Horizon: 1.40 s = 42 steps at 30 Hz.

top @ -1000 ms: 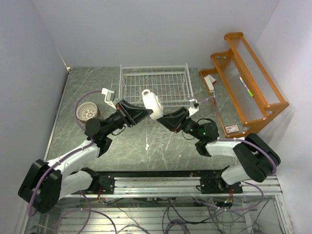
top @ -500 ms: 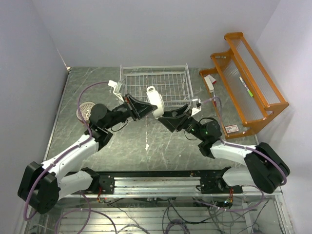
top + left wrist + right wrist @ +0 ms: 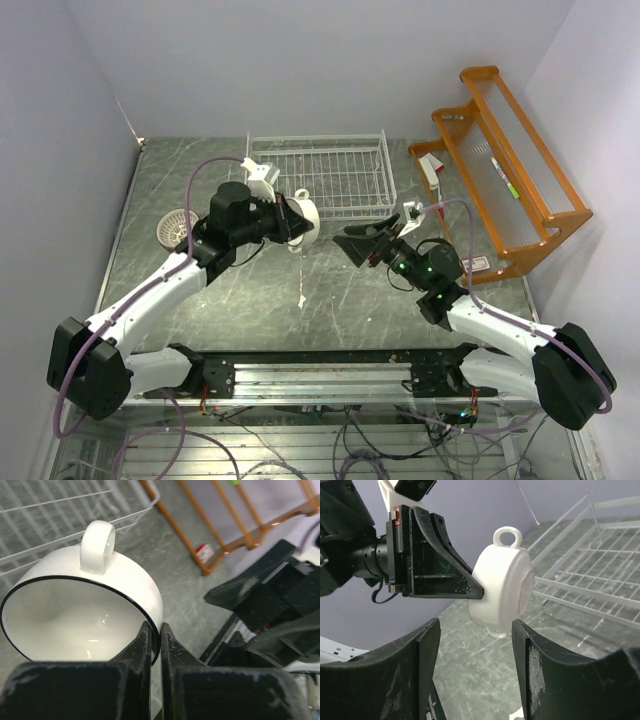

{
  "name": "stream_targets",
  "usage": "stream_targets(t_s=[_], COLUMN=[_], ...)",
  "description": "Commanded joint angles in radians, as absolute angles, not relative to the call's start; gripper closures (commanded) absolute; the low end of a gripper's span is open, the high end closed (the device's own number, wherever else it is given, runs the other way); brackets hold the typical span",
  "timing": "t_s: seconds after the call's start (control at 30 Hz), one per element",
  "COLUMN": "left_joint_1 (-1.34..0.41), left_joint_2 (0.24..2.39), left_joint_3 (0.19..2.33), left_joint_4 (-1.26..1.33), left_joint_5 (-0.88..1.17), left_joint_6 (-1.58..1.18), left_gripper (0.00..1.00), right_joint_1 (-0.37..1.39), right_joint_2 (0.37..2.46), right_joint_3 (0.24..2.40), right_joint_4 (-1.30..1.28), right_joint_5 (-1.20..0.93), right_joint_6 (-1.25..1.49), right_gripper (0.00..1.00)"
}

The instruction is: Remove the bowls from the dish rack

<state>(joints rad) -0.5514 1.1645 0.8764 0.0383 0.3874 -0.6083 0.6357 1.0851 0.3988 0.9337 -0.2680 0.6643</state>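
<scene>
Above the middle of the dark marbled table (image 3: 300, 290), the two arms reach toward each other. The left tool (image 3: 293, 222) is pressed together on the rim of the white bowl (image 3: 303, 215), one finger inside and one outside. It holds the bowl in the air, tipped on its side with the loop handle uppermost. The bowl hangs just in front of the near edge of the dish rack (image 3: 330, 170) and its underside faces the right arm. The right tool (image 3: 352, 240) is just beside the bowl but apart from it, with its fingers spread and nothing between them. Off to the left, a patterned bowl (image 3: 178, 226) sits on the table. Farther back, the white wire rack holds no bowls that can be seen. An orange shelf (image 3: 500, 170) stands at the far right.
</scene>
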Motion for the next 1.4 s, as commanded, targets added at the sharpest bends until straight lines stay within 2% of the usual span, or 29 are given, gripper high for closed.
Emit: stream_targets(t_s=[0.0, 0.17, 0.53, 0.93, 1.37], left_joint_1=[-0.551, -0.55, -0.551, -0.551, -0.551], left_joint_2=[1.205, 1.27, 1.448, 1.557, 1.706], left_joint_3=[0.982, 1.025, 1.148, 1.17, 1.189], left_joint_4=[-0.144, -0.291, -0.549, -0.649, -0.691], left_joint_5=[0.26, 0.136, 0.01, -0.209, -0.2], left_joint_6=[-0.491, -0.446, -0.35, -0.396, -0.404], left_gripper=[0.93, 0.93, 0.93, 0.93, 0.93], right_joint_1=[0.625, 0.613, 0.591, 0.566, 0.532], right_joint_2=[1.091, 1.126, 1.168, 1.205, 1.286], right_joint_3=[0.431, 0.436, 0.43, 0.417, 0.399], right_joint_4=[0.855, 0.864, 0.894, 0.914, 0.981], right_joint_5=[-0.246, -0.268, -0.291, -0.303, -0.333], right_joint_6=[0.654, 0.675, 0.702, 0.71, 0.74], right_gripper=[0.42, 0.42, 0.43, 0.43, 0.44])
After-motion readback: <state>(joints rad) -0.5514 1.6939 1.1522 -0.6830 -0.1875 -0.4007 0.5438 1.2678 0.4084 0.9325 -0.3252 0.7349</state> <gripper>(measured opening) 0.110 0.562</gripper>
